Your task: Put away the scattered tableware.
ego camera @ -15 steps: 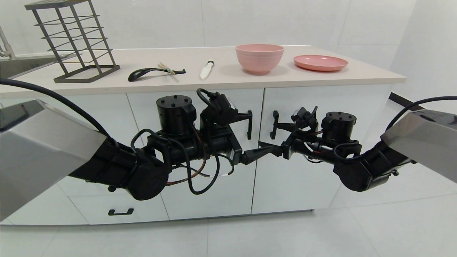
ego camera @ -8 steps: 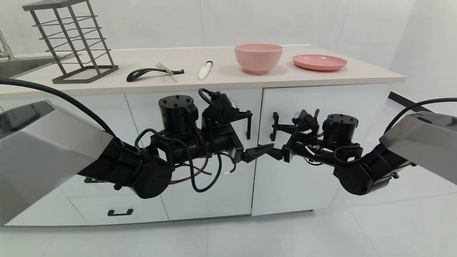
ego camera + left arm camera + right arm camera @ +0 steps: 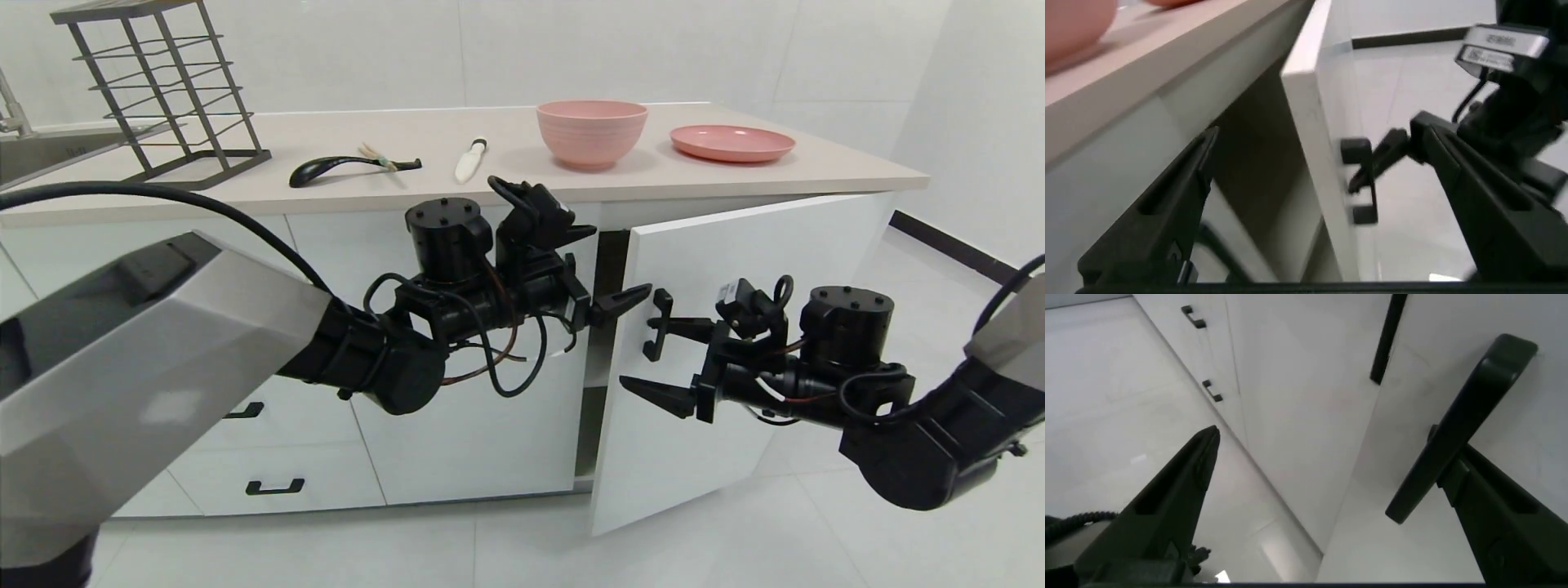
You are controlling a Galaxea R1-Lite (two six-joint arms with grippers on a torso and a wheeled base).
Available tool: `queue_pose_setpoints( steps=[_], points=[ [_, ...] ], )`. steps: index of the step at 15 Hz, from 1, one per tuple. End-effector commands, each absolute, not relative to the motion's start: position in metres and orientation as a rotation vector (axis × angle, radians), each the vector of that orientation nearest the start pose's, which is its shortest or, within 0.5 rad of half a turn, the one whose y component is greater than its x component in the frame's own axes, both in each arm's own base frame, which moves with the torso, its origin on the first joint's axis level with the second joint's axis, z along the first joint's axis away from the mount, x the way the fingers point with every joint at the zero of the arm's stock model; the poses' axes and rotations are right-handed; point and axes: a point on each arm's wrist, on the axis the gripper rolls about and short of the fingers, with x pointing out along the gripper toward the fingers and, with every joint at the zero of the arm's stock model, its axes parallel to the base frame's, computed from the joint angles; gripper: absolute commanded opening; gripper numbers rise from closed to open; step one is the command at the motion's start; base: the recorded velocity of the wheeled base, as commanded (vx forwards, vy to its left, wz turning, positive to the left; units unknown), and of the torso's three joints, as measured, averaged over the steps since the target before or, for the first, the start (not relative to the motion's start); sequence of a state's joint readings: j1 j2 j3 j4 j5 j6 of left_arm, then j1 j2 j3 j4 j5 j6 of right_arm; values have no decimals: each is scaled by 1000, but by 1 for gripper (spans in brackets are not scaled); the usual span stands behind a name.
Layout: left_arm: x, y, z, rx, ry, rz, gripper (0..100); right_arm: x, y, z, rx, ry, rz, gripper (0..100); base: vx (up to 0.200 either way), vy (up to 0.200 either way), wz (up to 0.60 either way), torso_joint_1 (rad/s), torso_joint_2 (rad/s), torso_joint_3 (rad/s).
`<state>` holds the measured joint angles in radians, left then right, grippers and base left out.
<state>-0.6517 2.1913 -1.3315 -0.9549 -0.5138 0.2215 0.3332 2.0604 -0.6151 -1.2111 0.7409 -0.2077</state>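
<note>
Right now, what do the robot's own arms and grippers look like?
Both arms: broad silver-grey outer shells, then black jointed links ending in black cylindrical housings with bolt heads on top. Black cables, plus thin reddish wires, loop around the left gripper and right gripper. Each carries two long black jaws tapering to points.

2 black arms bent inward at mid height, left gripper [image 3: 612,265] higher, jaws spread wide; right gripper [image 3: 645,353] lower, pointing toward the robot's left, jaws likewise wide apart
</note>
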Motion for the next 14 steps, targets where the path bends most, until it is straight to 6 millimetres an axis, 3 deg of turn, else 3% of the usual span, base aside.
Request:
queue_pose_setpoints(
  steps=[1,5,14],
  points=[
    [346,-307,159,168,-229,-1200,100,294,116,91,-141,110,1080,100,0,0,0,0,0,0],
    [335,-338,157,146,-257,-1263,100,295,109,91,-141,112,1059,100,0,0,0,0,0,0],
    [326,-345,156,143,-255,-1287,100,308,86,74,-137,119,980,100,0,0,0,0,0,0]
  ],
)
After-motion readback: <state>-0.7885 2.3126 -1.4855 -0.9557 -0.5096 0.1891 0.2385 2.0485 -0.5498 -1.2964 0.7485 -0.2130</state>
